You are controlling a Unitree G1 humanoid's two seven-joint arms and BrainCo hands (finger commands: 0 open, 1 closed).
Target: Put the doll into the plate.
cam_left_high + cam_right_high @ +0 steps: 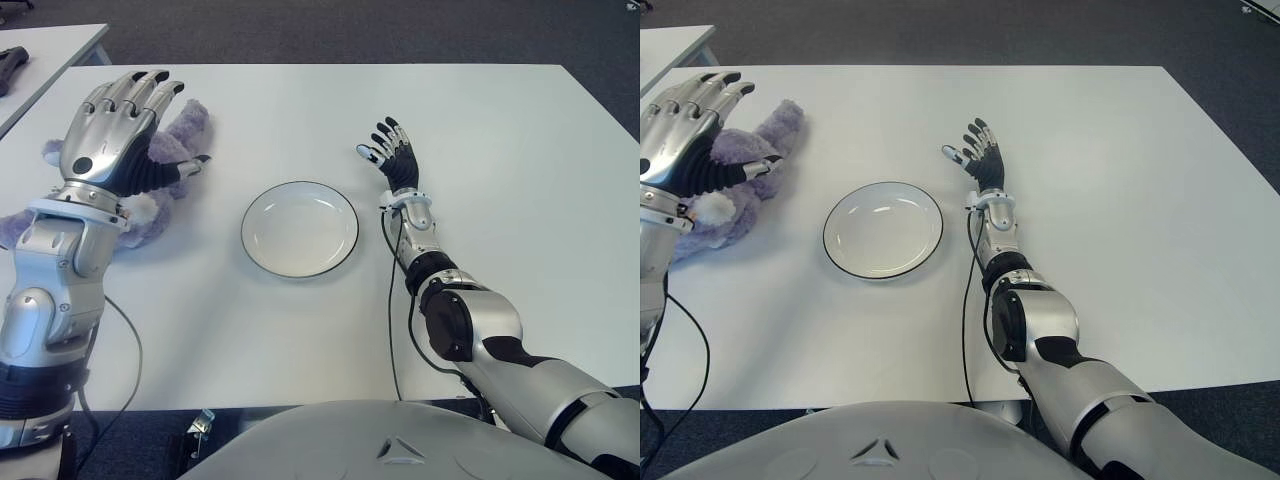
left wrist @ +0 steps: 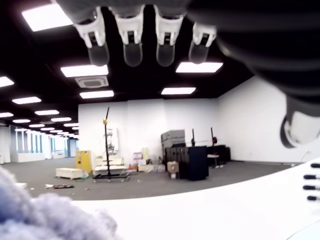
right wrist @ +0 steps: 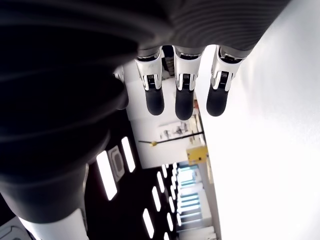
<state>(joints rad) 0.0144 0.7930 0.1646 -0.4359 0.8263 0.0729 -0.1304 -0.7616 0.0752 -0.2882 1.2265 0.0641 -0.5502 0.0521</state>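
While the purple plush doll [image 1: 170,150] lies near the table's [image 1: 500,150] left edge beneath the spread, empty left hand [image 1: 115,130], softness is expected; its body should be grasped. The right hand [image 1: 392,155], spread, is positioned beside the white plate [image 1: 299,228].

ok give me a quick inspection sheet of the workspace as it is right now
surface: white rectangular table, bare on the right
job's things: purple plush doll lying at the left; white round plate with dark rim mid-table, holding nothing
clutter: nothing seen
hands: left hand open over the doll, no grip; right hand open, right of the plate
cables: black cable along the right forearm
surroundings: second white table at far left, dark floor
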